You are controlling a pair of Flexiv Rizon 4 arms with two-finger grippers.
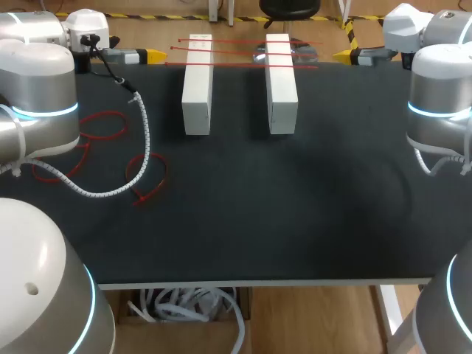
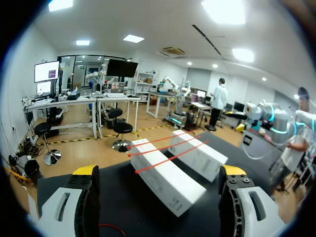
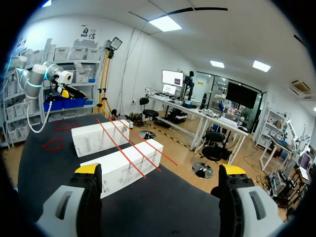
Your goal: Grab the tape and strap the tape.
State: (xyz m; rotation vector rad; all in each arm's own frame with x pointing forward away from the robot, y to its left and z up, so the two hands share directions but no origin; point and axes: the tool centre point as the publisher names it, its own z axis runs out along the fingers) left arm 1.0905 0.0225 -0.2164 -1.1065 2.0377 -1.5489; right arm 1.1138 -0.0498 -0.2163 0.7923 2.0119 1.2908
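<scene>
Spare red loops [image 1: 144,181] lie on the mat, near left. Beyond them are two white boxes [image 1: 198,85], with three red tape strips [image 1: 243,53] laid across their far ends. Left gripper [image 2: 159,171] and right gripper [image 3: 160,169] sit at the far corners, both released and empty. Best to pinch a strip's overhanging end, not mid-span, and keep the pull level so the boxes don't shift.

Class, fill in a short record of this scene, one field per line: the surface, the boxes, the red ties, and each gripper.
Surface: black table
Boxes: long white rectangular box beside a second white box, parallel, apart, at the far side
Laid ties: three thin red plastic ties across both box tops
Loose ties: looped red ties on the table's left part
Left gripper: open, empty, at the far left edge
Right gripper: open, empty, at the far right edge
</scene>
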